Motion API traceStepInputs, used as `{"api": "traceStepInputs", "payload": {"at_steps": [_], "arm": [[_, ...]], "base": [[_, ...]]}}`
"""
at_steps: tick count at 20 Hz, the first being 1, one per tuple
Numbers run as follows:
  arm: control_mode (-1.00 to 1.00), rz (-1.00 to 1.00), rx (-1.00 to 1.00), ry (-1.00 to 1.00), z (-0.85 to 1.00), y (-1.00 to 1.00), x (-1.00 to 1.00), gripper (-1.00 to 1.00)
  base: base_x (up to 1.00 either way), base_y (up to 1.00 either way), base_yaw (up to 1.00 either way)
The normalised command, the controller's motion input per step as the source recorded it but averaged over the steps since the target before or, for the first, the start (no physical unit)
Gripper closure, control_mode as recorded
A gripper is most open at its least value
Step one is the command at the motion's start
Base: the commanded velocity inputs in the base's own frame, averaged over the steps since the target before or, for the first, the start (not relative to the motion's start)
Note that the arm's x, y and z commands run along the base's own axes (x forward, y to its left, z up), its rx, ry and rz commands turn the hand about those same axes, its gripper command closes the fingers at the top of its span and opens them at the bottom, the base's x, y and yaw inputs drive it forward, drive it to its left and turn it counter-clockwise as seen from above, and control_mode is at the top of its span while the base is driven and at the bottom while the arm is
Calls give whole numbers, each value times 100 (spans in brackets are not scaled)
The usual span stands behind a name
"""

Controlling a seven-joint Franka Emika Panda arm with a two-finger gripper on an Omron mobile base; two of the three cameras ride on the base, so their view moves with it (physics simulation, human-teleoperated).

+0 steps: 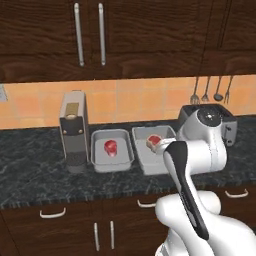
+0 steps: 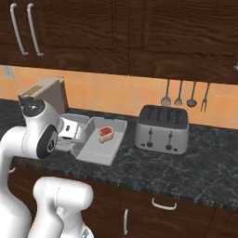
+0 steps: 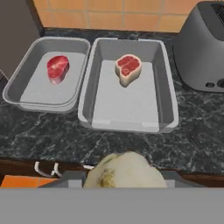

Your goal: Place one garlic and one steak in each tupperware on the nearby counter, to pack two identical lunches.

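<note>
A pale garlic bulb [image 3: 124,170] sits at six o'clock in the hand view, right at the gripper [image 3: 124,180], whose jaws stand part-way apart and closed on the bulb's sides; the fingertips themselves are hidden behind it. At twelve o'clock from the bulb, across a strip of dark speckled surface [image 3: 52,135], lies the right tupperware [image 3: 164,94], holding a pinkish steak with a pale fat rim [image 3: 127,68] near its far end. At about eleven o'clock lies the left tupperware [image 3: 26,76], touching or just beside the first, with a deep red steak [image 3: 57,68] in its middle. At two o'clock from the bulb stands a silver toaster [image 3: 201,48], near the right tupperware. In the left base view a grey coffee machine [image 1: 73,131] stands at nine o'clock from the left tupperware, just beside it. Utensils [image 1: 212,90] hang on the orange tiled wall above the toaster.
</note>
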Motion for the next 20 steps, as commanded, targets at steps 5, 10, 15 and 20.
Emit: {"api": "traceStepInputs", "payload": {"at_steps": [5,10,15,20], "arm": [[100,0,0,0,0,0,0,100],[-100,-18,-3,14,-39,3,56,100],[-100,-9,0,27,-43,0,64,100],[-100,0,0,12,-45,25,67,100]], "base": [[13,2,-33],[0,0,0],[0,0,0],[0,0,0]]}}
